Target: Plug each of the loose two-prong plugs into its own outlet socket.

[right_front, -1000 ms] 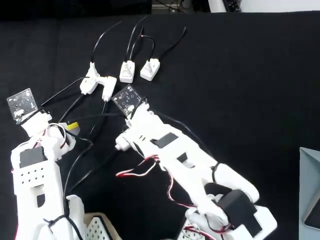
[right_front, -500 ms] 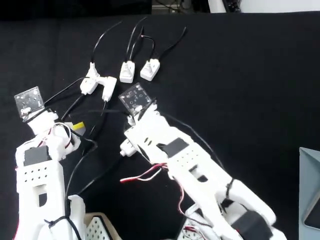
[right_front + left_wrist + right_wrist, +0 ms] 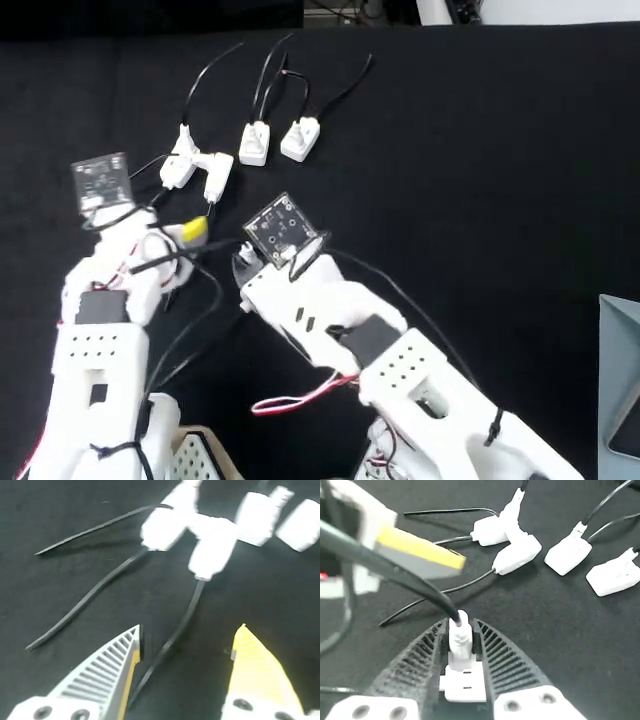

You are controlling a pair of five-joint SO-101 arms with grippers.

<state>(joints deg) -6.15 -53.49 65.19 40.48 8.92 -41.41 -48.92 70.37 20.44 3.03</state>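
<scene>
Plug [image 3: 464, 680] sits clamped within right tool [image 3: 459, 625], cord leading forward.

On the table [image 3: 480, 150], a joined pair [image 3: 196, 168] lies left of two separate pieces [image 3: 254, 142] [image 3: 300, 138], all behind the plug [image 3: 464, 677] between the fingers [image 3: 415, 665] of the right gripper [image 3: 460, 626].

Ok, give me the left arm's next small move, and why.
Probably advance the open left end effector along the thin black cable to the white plastic connector and close; the right end effector holds a white two-slot socket.
</scene>
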